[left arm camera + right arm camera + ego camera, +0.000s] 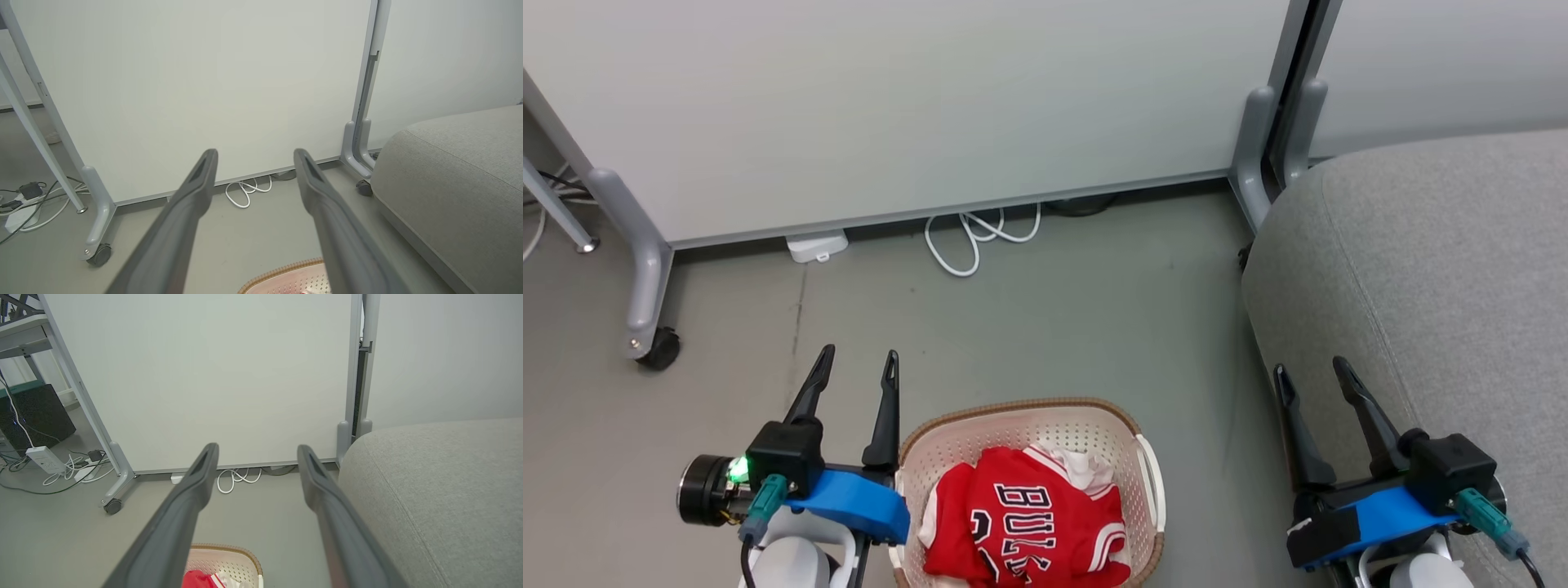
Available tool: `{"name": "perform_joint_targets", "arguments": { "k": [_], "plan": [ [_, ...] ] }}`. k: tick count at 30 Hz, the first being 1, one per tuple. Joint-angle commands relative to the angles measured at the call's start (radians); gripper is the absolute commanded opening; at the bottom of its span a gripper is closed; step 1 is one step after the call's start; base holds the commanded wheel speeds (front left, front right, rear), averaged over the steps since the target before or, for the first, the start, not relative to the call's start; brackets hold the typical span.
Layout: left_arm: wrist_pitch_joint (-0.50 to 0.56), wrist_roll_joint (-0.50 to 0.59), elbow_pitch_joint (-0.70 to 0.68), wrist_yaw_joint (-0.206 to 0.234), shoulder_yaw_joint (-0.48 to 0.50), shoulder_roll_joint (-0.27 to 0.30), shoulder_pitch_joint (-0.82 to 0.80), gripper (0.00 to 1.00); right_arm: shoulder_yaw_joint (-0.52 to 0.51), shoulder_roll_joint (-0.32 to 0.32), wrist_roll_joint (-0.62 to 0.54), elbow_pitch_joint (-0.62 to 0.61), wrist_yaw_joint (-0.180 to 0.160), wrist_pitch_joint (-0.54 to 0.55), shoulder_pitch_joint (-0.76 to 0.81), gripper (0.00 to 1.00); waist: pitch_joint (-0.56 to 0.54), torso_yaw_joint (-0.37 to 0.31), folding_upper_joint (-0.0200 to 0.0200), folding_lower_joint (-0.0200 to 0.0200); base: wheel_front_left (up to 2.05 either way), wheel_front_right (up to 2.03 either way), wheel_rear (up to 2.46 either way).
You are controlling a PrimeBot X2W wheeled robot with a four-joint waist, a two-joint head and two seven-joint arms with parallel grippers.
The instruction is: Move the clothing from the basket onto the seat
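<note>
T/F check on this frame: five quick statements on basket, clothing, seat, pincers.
1. The jersey lies in the basket. True.
2. The left pincer is shut on the jersey. False: it is open and empty, beside the basket.
3. The seat is to the robot's right of the basket. True.
4. The basket stands on the seat. False: it stands on the floor.
5. The right pincer is open. True.
</note>
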Motion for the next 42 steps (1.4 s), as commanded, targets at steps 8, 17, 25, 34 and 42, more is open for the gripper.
{"name": "perform_joint_targets", "arguments": {
  "k": [8,17,25,34,42],
  "plan": [
    [-0.004,0.014,0.081,-0.020,-0.044,0.033,-0.127,1.00,0.005,-0.004,0.011,-0.019,0.000,-0.003,-0.058,1.00,0.118,-0.053,0.0000,0.0000,0.00,0.00,0.00],
    [-0.004,0.016,0.190,-0.025,-0.185,0.106,-0.298,1.00,0.034,-0.004,0.034,-0.049,0.000,-0.003,-0.158,1.00,0.291,-0.141,0.0000,0.0000,0.00,0.00,0.00],
    [-0.004,-0.029,0.303,-0.025,-0.371,0.178,-0.436,1.00,0.055,-0.004,0.044,-0.080,0.000,-0.002,-0.232,1.00,0.416,-0.199,0.0000,0.0000,0.00,0.00,0.00],
    [-0.004,-0.077,0.498,-0.025,-0.593,0.214,-0.557,1.00,0.067,-0.003,0.055,-0.108,0.000,-0.002,-0.288,1.00,0.523,-0.230,0.0000,0.0000,0.00,0.00,0.00],
    [0.003,-0.143,0.641,-0.025,-0.860,0.202,-0.659,1.00,0.070,-0.004,0.053,-0.126,0.000,-0.002,-0.331,1.00,0.606,-0.232,0.0000,0.0000,0.00,0.00,0.00]
  ]
}}
